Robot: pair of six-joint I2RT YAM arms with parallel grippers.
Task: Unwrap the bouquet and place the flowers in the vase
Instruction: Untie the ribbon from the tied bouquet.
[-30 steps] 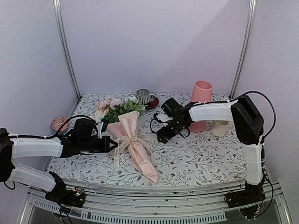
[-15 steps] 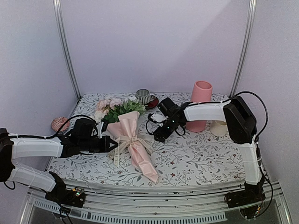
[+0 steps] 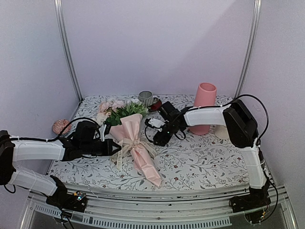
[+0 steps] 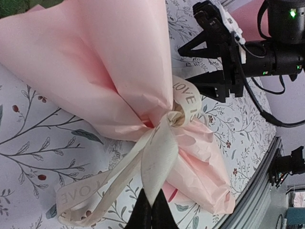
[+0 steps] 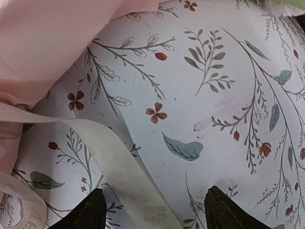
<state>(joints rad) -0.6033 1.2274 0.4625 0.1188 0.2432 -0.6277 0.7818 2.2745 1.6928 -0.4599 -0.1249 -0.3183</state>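
- Floral tablecloth (image 3: 209, 157) underlies everything.
- Left gripper (image 4: 148, 213), 8 o'clock, closed, seemingly pinching a ribbon (image 4: 159, 148) tail.
- Bouquet (image 3: 136, 143) lies wrapped, blooms (image 3: 112, 107) toward 11 o'clock.
- Right gripper (image 5: 159, 214), at its 3 o'clock, spread wide over another tail.
- Vase (image 3: 205, 102) upright, 2 o'clock.

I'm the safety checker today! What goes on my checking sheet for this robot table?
Surface: floral tablecloth, flat, no spills seen.
Job's things: bouquet lying wrapped, cream ribbon tied; pink vase upright, no flowers sticking out.
Clutter: striped mug on red saucer, cream cup, pink ball at left edge.
End effectors: left end effector shut on a ribbon tail; right end effector open astride another tail.
Cables: black cables loop along both arms.
Surroundings: pale walls, metal poles; nothing else seen.
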